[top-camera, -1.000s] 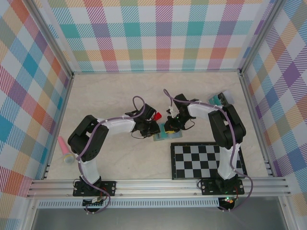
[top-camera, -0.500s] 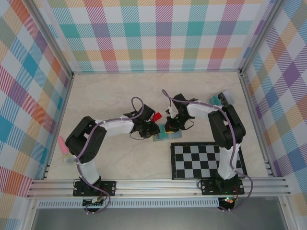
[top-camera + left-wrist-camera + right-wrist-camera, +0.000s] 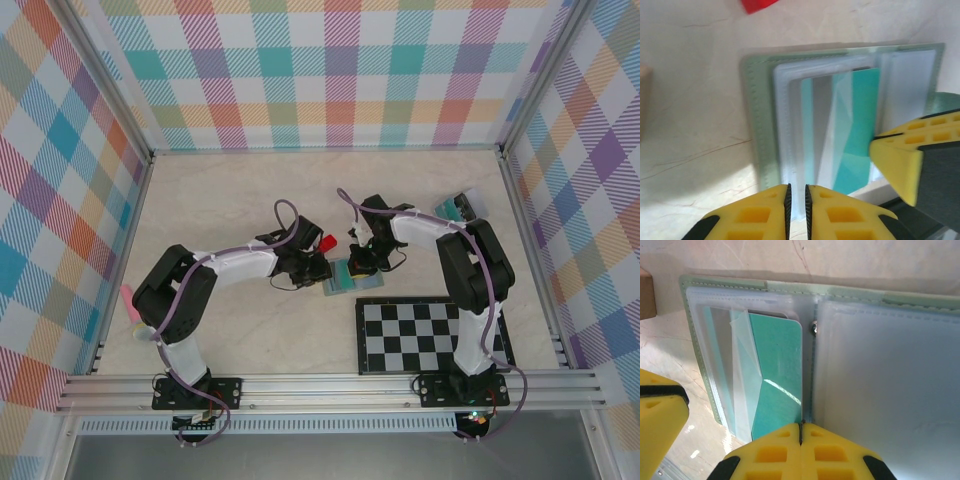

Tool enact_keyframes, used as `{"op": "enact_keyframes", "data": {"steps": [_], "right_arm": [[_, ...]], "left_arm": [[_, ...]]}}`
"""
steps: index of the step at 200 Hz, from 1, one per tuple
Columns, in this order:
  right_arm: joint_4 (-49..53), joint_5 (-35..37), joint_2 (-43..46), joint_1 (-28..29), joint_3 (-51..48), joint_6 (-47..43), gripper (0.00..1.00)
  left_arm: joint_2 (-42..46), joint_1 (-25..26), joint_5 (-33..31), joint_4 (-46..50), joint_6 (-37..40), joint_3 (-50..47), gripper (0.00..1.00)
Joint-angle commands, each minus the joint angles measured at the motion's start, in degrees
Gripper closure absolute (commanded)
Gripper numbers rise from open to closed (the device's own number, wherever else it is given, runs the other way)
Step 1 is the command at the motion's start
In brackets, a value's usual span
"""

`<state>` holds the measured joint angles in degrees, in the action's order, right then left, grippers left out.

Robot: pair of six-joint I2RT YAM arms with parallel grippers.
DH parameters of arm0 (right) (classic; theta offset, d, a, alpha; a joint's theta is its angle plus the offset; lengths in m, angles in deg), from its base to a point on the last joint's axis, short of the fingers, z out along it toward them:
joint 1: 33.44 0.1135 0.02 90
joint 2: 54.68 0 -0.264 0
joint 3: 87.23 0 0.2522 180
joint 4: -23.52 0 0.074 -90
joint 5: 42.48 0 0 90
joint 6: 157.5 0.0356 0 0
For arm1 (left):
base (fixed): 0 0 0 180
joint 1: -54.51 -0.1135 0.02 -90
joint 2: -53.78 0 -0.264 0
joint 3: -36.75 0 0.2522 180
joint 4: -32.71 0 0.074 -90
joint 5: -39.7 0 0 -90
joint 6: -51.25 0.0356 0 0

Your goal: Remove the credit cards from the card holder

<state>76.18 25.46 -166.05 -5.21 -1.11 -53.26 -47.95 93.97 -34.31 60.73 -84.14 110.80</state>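
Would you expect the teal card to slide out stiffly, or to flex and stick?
Probably stiff: the card lies flat with a straight edge. Its glossy face may be slippery to pinch. The holder has a snug-looking clear sleeve, so it could drag.

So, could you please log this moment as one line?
card holder: open flat | teal card: in sleeve | left gripper: closing on card holder edge | right gripper: shut at teal card corner

The table (image 3: 230,200) is pale and creamy, with thin lines like stone. Tall walls (image 3: 320,70) with bright checks of many colours stand around three sides. Shiny metal rails (image 3: 330,385) run along the near edge. The light is soft.
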Motion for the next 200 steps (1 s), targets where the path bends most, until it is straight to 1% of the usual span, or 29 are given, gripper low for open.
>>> {"op": "enact_keyframes", "data": {"steps": [1, 33, 49, 81, 85, 93, 108, 129, 146, 158, 175, 184, 200], "right_arm": [[1.63, 0.10, 1.24, 0.34, 1.56, -1.05, 1.00], [1.62, 0.08, 1.22, 0.28, 1.56, -0.97, 1.00], [1.79, 0.75, 1.27, 0.30, 1.48, -0.97, 1.00], [2.44, 3.59, 1.55, 0.33, 1.38, -1.06, 1.00], [2.44, 4.04, 1.71, 0.30, 1.32, -1.08, 1.00], [2.41, 4.79, 2.17, 0.25, 1.05, -1.23, 1.00], [1.94, 5.61, 3.05, 0.27, 0.54, -1.52, 1.00], [1.93, 4.90, 3.11, 0.24, 0.55, -1.87, 1.00], [2.04, 2.72, 2.08, 0.30, 1.03, -1.85, 1.00], [1.56, 0.30, 1.28, 0.26, 1.11, -1.90, 0.89], [1.44, -1.61, 0.01, 0.27, 1.36, -1.78, 0.79], [1.61, -1.43, -0.61, 0.32, 1.68, -1.60, 0.76], [1.69, -1.49, -1.67, 0.25, 2.17, -1.50, 0.75]], "left_arm": [[-0.80, 0.01, 2.70, -3.06, 0.51, 1.14, 0.84], [-3.17, 0.07, 3.38, -3.19, 0.59, 1.92, 0.87], [-3.62, 0.03, 1.81, -1.87, 0.85, 2.01, 0.89], [-4.65, 0.06, -0.74, 1.16, 1.28, 2.33, 0.89], [-4.70, 0.06, -1.09, 3.22, 1.33, 2.29, 0.89], [-4.78, 0.08, -1.92, 4.34, 1.31, 2.13, 0.89], [-4.69, 0.02, -2.63, 4.58, 1.35, 1.59, 0.89], [-5.13, 0.05, -1.61, 4.07, 1.35, 1.49, 0.89], [-5.56, 0.07, -0.80, 3.59, 1.35, 1.93, 0.89], [-5.80, 0.03, -0.68, 3.56, 1.35, 2.32, 0.89], [-6.09, 0.06, -0.52, 3.77, 1.33, 2.64, 0.89], [-6.18, 0.08, -0.35, 3.78, 1.31, 2.66, 0.89], [-6.20, 0.03, -0.26, 3.82, 1.35, 2.48, 0.89]]}}
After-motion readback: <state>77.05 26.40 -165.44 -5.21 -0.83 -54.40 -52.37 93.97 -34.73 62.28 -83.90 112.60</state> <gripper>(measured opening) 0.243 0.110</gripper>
